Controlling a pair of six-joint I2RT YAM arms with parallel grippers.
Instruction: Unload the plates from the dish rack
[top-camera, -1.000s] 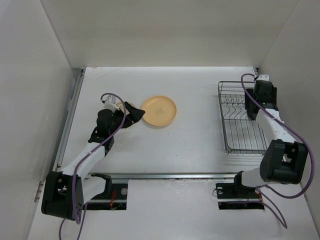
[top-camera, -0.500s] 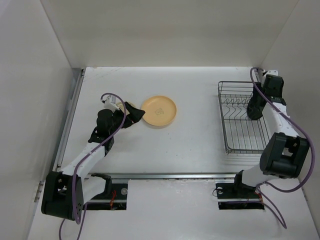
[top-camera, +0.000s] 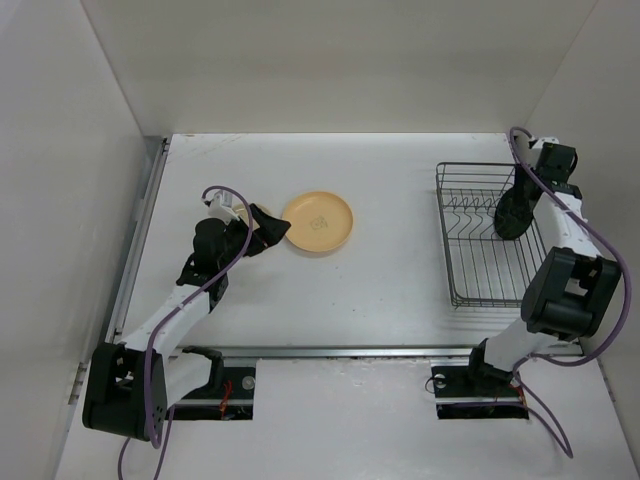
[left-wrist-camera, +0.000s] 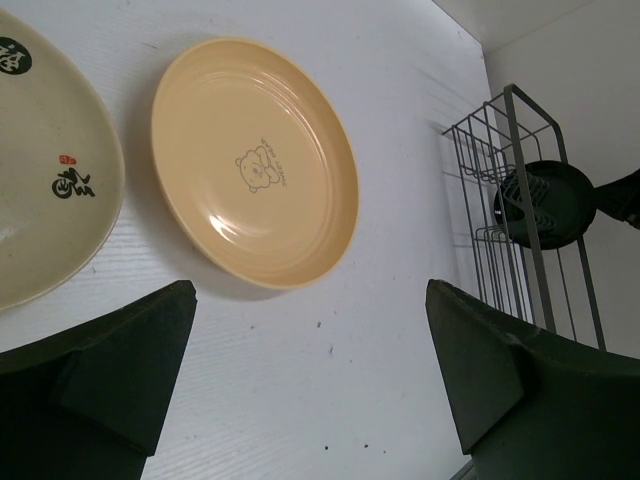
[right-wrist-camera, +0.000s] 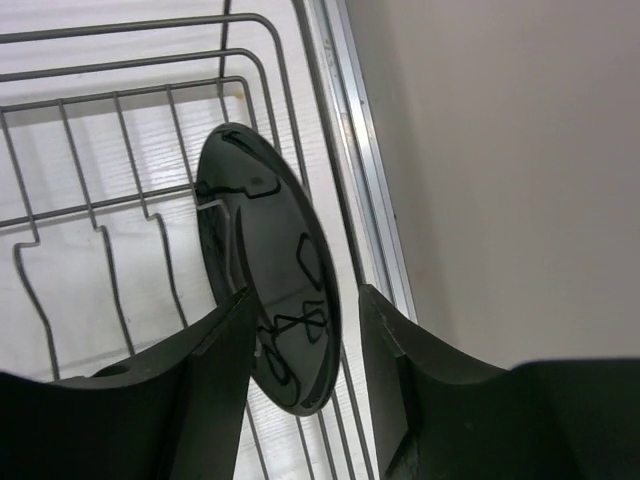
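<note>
One glossy dark round plate (right-wrist-camera: 265, 265) stands on edge in the thin wire rack (top-camera: 487, 262); right jaws half-open astride it, left jaws wide, empty.

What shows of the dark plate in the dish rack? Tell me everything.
The dark plate is round and glossy black with thin outlined markings, seemingly glazed ceramic. It stands on edge, leaning, among the wires at the right side of the dish rack. The right gripper has its fingers flanking the rim, and a gap shows beside one.
</note>
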